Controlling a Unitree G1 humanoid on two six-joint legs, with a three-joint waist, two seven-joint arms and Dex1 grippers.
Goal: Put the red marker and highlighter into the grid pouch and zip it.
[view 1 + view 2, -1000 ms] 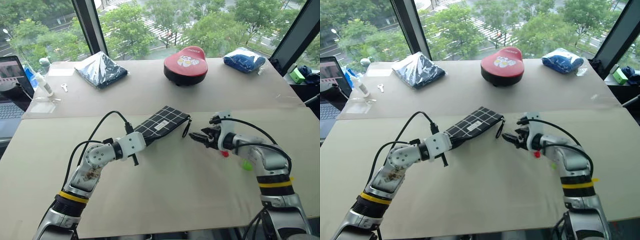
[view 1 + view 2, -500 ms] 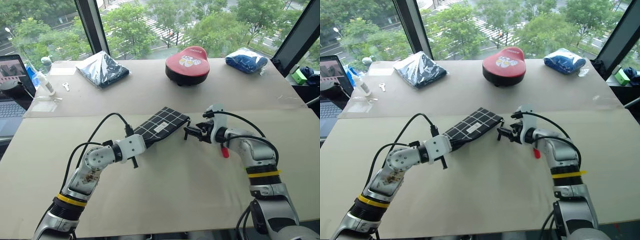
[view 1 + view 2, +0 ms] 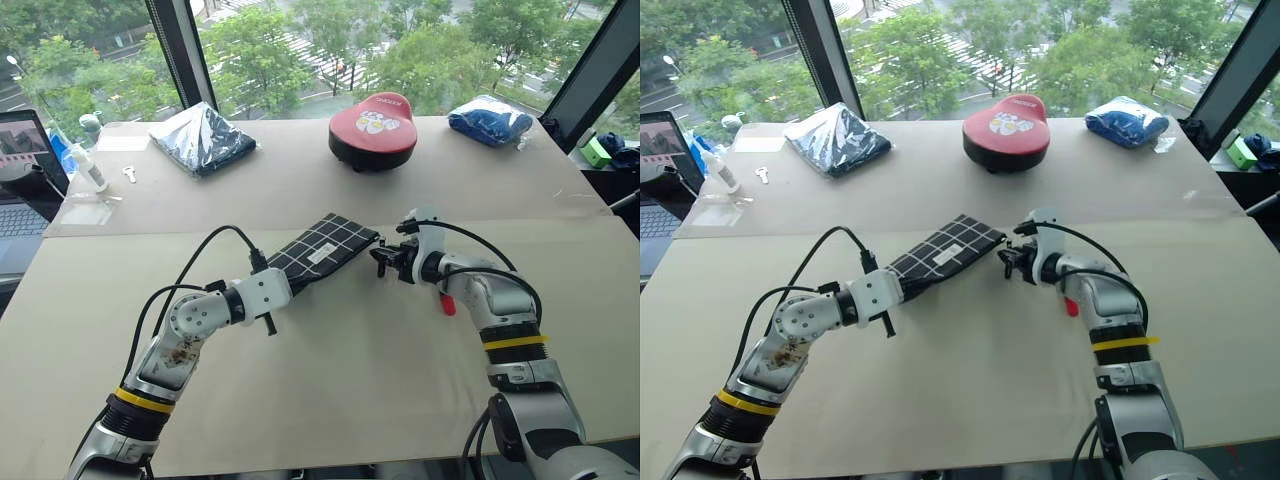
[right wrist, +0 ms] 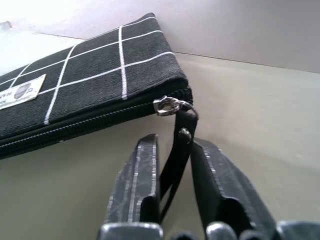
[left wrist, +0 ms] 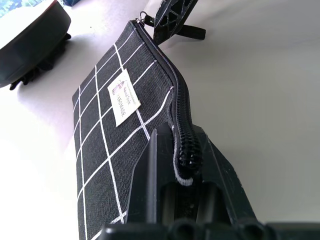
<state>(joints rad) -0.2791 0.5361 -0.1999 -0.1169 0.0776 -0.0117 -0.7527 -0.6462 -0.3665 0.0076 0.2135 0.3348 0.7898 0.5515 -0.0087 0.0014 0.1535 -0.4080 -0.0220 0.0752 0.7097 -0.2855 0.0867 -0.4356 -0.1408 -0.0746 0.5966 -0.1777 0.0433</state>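
1. Left eye view: a flat black fabric grid pouch (image 3: 325,250) with thin white lines and a small white label is held slantwise above the beige table (image 3: 350,380). The left gripper (image 3: 284,284) is clamped on the pouch's near end. The right gripper (image 3: 383,262) meets the pouch's far corner. Just beside the right forearm, a slim red marker (image 3: 448,304) lies on the table; the highlighter cannot be made out.
2. Right eye view: at the table's far edge stand a red, dome-shaped padded object on a black base (image 3: 1006,130), a dark blue bagged cloth bundle (image 3: 837,138) and a bright blue bagged bundle (image 3: 1127,119). A laptop (image 3: 662,150) sits at the robot's far left.
3. Left wrist view: the two black fingers (image 5: 148,175) are closed on the pouch's zippered edge, with the zipper teeth (image 5: 183,145) running between them. The white label (image 5: 123,97) faces up.
4. Right wrist view: the two black fingers (image 4: 139,176) are drawn narrow around the black zipper pull strap (image 4: 176,155), which hangs from the silver zipper slider (image 4: 168,105) at the pouch corner. The zipper run visible here is closed.
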